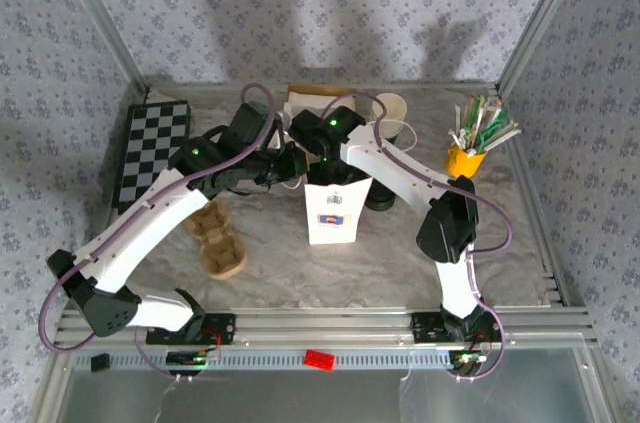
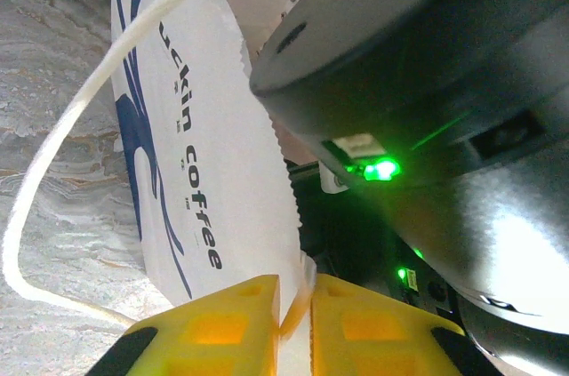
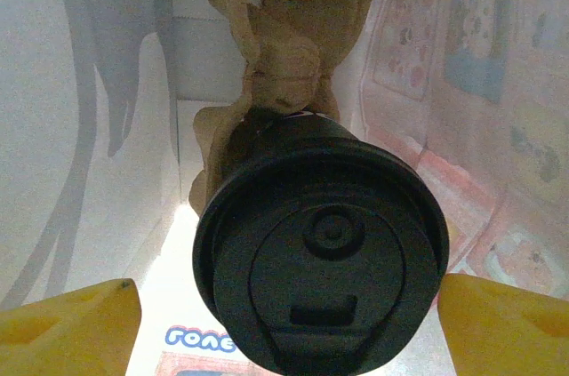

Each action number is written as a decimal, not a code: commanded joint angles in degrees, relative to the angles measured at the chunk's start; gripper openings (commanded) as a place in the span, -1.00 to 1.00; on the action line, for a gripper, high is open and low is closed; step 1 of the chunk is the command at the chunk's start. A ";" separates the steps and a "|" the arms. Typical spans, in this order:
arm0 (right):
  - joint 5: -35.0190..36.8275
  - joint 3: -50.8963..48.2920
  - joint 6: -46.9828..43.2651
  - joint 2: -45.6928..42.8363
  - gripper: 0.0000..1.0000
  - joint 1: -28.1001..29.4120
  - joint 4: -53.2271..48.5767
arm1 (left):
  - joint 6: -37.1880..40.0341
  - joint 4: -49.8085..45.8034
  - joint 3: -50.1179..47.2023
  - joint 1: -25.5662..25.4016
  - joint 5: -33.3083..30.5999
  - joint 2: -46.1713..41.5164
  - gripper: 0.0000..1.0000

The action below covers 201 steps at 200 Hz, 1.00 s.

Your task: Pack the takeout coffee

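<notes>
The takeout coffee (image 3: 320,278), a cup under a round black lid, stands inside the white paper bag (image 1: 332,213), against a brown pulp carrier (image 3: 276,56). My right gripper (image 3: 289,309) reaches down into the bag and is open. Its yellow fingers (image 3: 71,327) stand wide on either side of the lid, the left one clearly off it. My left gripper (image 2: 296,309) is shut on the bag's top edge, the paper pinched between its yellow pads (image 2: 222,327). The bag's white cord handle (image 2: 53,154) hangs loose on the outside.
A checkerboard (image 1: 150,148) lies at the far left. Brown pulp cup carriers (image 1: 215,238) sit left of the bag. Lidless cream cups (image 1: 392,108) and a yellow cup of straws (image 1: 470,148) stand at the back right. Loose black lids (image 1: 380,198) rest right of the bag.
</notes>
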 commanded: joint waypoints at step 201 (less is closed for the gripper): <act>2.11 3.62 0.76 0.52 0.94 0.39 -4.15 | 0.68 -0.89 1.27 0.05 -0.69 0.74 -0.66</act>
